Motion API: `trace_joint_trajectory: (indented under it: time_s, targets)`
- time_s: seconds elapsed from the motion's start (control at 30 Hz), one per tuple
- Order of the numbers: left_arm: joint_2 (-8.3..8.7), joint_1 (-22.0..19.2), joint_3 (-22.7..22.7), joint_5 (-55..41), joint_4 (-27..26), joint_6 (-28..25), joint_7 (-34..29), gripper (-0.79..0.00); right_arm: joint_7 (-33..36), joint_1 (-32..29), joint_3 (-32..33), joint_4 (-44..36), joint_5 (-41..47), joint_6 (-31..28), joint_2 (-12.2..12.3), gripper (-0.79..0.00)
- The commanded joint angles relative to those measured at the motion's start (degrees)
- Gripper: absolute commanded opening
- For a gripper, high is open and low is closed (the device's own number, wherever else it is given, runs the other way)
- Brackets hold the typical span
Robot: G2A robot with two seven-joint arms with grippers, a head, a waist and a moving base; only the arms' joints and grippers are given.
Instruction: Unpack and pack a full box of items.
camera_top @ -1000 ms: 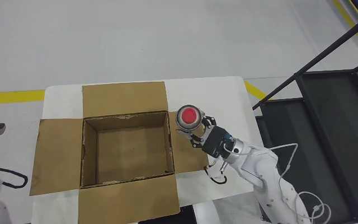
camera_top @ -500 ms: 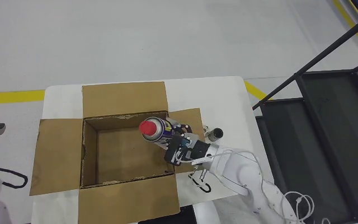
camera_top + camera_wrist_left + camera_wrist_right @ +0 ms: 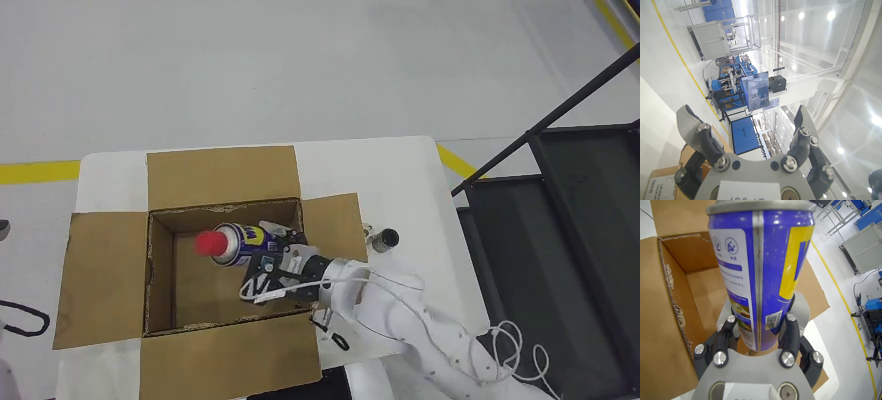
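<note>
An open cardboard box (image 3: 100, 275) lies on the white table, its flaps spread outward. My right gripper (image 3: 268, 268) is shut on a blue and yellow spray can (image 3: 237, 245) with a red cap, holding it tilted over the inside of the box near the box's right wall. In the right wrist view the spray can (image 3: 761, 272) rises between the two fingers, with the box (image 3: 660, 298) below it. My left gripper (image 3: 745, 121) stands open with nothing between its fingers, pointed up toward the ceiling, a corner of cardboard beside it.
A small dark cylinder with a metal top (image 3: 383, 239) stands on the table (image 3: 400, 180) right of the box's right flap. A dark metal stair frame (image 3: 560, 200) is beyond the table's right edge.
My right arm has carried the spray can leftward from over the right flap to over the box interior, tilting it so the red cap points left.
</note>
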Motion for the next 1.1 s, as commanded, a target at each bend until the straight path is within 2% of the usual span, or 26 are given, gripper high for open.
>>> trace_joint_trajectory:
  time_s: [0.0, 0.43, 0.67, 1.07]
  targets:
    - [0.00, 0.0, 0.0, 0.0, 0.0, 0.0, 0.0, 0.000, 1.1, 1.6, -1.7, 0.9, 0.3, 1.4, -0.5, -0.785]
    - [0.00, 0.0, 0.0, 0.0, 0.0, 0.0, 0.0, 0.000, 6.7, 11.1, -10.5, 13.9, -0.8, 5.0, -4.1, -0.785]
    - [0.00, 0.0, 0.0, 0.0, 0.0, 0.0, 0.0, 0.000, 7.8, 12.8, -13.1, 17.7, -1.5, 4.6, -5.4, -0.785]
    - [0.00, 0.0, 0.0, 0.0, 0.0, 0.0, 0.0, 0.000, 15.8, 14.2, -15.1, 21.0, 0.4, 0.7, -6.8, -0.785]
